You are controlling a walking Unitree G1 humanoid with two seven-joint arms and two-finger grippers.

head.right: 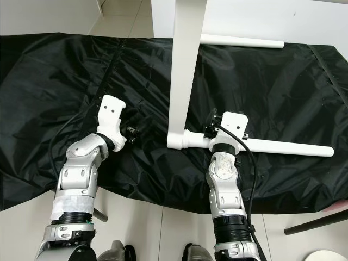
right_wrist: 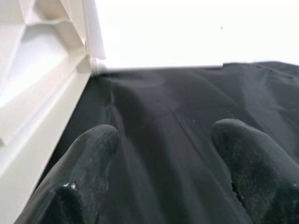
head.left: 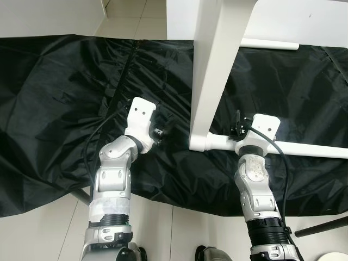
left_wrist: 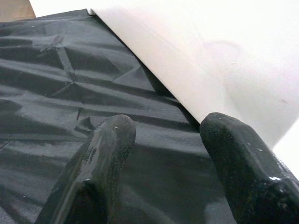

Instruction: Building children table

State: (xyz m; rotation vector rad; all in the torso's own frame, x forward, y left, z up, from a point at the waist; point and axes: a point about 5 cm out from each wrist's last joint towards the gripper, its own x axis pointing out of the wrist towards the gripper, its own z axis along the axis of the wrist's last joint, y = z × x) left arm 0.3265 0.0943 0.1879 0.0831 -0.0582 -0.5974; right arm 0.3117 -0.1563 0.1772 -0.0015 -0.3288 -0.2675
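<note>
A black sheet [head.left: 60,98] covers a work table, and the white table frame [head.left: 215,81] lies on it. The left tool [head.left: 161,130] and right tool [head.left: 237,130] hang open beside it. Next, I think, one must grab a leg.

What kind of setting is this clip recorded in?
Probably a room in a home used as a tabletop assembly area. A black sheet is spread over a table on pale floor tiles, and white table parts lie on it, with the left end effector and right end effector beside them.
</note>
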